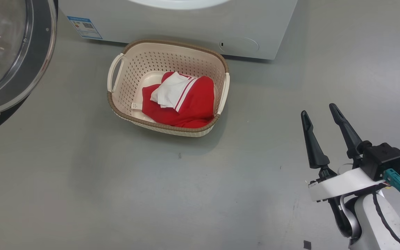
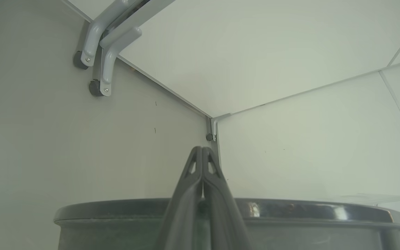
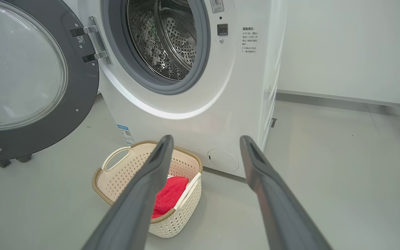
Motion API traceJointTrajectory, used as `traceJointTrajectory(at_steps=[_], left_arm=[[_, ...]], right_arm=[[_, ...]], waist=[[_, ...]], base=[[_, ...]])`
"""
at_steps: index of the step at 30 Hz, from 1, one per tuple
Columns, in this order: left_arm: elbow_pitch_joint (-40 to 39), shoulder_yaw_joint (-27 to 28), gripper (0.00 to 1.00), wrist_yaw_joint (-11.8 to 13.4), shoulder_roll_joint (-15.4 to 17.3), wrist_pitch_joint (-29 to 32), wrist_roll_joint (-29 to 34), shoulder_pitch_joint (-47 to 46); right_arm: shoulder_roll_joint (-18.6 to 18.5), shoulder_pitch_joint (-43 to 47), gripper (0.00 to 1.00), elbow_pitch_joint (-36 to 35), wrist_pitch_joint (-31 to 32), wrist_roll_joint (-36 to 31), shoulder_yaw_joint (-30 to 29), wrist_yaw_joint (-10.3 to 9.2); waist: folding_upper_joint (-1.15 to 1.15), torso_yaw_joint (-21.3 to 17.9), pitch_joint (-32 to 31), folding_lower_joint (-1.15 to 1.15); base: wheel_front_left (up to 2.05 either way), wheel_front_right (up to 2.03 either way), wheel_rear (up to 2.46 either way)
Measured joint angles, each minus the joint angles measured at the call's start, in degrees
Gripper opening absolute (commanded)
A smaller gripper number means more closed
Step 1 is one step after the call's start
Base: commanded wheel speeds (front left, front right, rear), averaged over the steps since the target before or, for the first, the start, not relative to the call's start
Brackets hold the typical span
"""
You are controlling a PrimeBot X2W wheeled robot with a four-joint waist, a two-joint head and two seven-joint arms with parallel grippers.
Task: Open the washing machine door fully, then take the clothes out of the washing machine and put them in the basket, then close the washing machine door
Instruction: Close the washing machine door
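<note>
One washing machine (image 3: pixel 186 132), one door (image 3: pixel 82 86), one basket (image 1: pixel 130 86), one clothes heap (image 1: pixel 196 104), left tool (image 2: pixel 202 150) plus right tool (image 1: pixel 318 109) (two).

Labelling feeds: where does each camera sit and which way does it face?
Head: on the head, looking down at basket, clothes; right gripper, open.
Left wrist: left arm, facing a wall corner over a dark rim; left gripper, shut.
Right wrist: right arm, facing the drum and door; its open fingers.
Shared: head and right wrist show the basket.

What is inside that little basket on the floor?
Red clothes with a white panel and stripes lie bunched in the basket. Whatever lies beneath them is covered and cannot be seen.
</note>
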Motion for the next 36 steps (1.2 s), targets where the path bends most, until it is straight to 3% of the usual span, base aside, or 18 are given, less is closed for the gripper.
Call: traceJointTrajectory(at_steps=[14,36], left_arm=[[4.8,1.0,0.0,0.1,1.1,6.4,-2.3,-2.4],[8.3,-3.8,0.0,0.1,2.1,17.7,-2.1,-2.3]], right_arm=[[-0.1,0.0,1.0,0.5,-0.1,0.0,0.0,0.0],[0.1,0.0,1.0,1.9,-0.5,0.1,-0.1,0.0]], waist=[[0.0,-0.6,-0.6,0.0],[0.0,0.0,-3.3,0.0]], base=[[0.0,0.0,0.0],[0.0,0.0,0.0]])
